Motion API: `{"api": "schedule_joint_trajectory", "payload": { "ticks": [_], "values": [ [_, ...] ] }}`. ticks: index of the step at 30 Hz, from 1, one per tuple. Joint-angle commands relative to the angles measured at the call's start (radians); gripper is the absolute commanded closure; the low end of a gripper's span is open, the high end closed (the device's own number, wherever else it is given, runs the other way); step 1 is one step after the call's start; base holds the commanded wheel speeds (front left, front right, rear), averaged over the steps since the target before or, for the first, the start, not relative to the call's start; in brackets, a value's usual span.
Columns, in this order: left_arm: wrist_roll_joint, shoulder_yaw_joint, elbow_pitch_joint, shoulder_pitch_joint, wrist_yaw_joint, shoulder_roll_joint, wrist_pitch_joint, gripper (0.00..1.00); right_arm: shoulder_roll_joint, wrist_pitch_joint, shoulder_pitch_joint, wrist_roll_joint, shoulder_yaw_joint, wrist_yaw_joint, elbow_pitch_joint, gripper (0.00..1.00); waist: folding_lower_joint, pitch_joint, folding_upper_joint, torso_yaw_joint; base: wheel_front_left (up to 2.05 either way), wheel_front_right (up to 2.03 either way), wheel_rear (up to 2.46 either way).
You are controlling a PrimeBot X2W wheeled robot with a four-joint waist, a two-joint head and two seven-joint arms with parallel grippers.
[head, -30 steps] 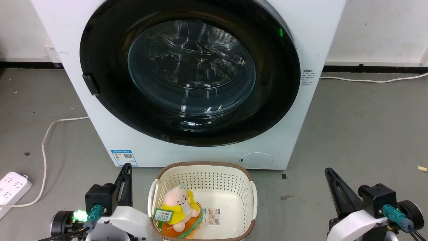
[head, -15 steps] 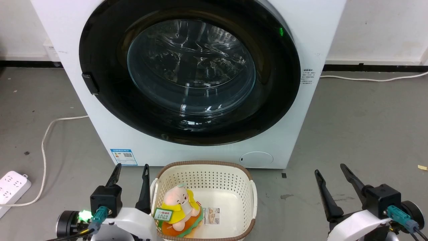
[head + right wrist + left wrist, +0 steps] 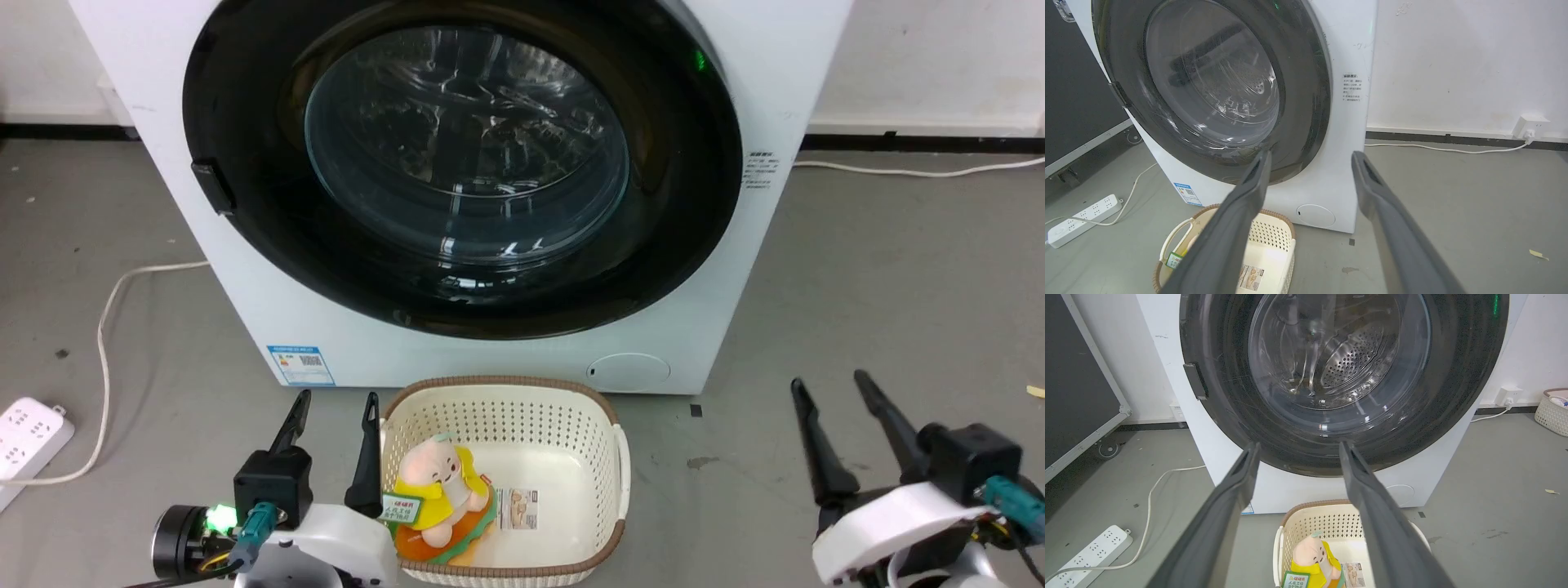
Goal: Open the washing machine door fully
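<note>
On the grey floor [image 3: 898, 269], the washing machine [image 3: 245, 310] at far centre keeps its door [image 3: 464, 155] shut, but the left claw [image 3: 338, 397] and right claw [image 3: 829, 380], pressed together a second ago, are now spread, ready for the handle [image 3: 212, 186].

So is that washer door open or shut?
Shut: the washing machine door sits flush against the washing machine, no gap showing at its handle tab.

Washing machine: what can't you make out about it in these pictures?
- Top of the washing machine: cut off by the head view's upper edge.
- What lies inside: head view, glare on the washing machine door glass.
- Side label print: too small, head view.
</note>
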Motion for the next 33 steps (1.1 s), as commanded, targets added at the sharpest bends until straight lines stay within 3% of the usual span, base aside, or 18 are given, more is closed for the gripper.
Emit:
{"api": "schedule_joint_trajectory", "payload": {
  "ticks": [1,13,27,28,30,33],
  "values": [
    [-0.011,-0.008,0.001,-0.019,0.007,0.0,-0.01,0.0,-0.005,0.002,-0.021,0.02,-0.005,0.0,-0.003,0.0,0.0,0.007,0.0,0.003,0.0,0.0,0.0],
    [-0.027,-0.041,0.0,-0.058,0.031,0.0,-0.039,0.0,-0.008,0.089,-0.182,0.193,-0.096,0.0,0.017,0.0,0.0,0.082,0.0,0.029,0.0,0.0,0.0],
    [-0.051,-0.088,-0.005,-0.1,0.06,0.0,-0.068,0.0,-0.001,0.196,-0.431,0.261,-0.217,0.0,0.087,0.0,0.0,0.159,0.0,0.07,0.0,0.0,0.0],
    [-0.053,-0.092,-0.005,-0.103,0.061,0.0,-0.07,0.0,0.0,0.204,-0.45,0.264,-0.226,0.0,0.096,0.18,-0.0001,0.165,0.0,0.073,0.0,0.0,0.0],
    [-0.058,-0.1,-0.005,-0.109,0.066,0.0,-0.075,0.0,0.0,0.218,-0.489,0.266,-0.245,0.0,0.116,1.0,-0.0001,0.175,0.0,0.08,0.0,0.0,0.0],
    [-0.064,-0.109,-0.005,-0.119,0.072,0.0,-0.081,0.0,0.002,0.243,-0.549,0.274,-0.274,0.0,0.154,1.0,-0.0001,0.191,0.0,0.088,0.0,0.0,0.0]
  ]
}}
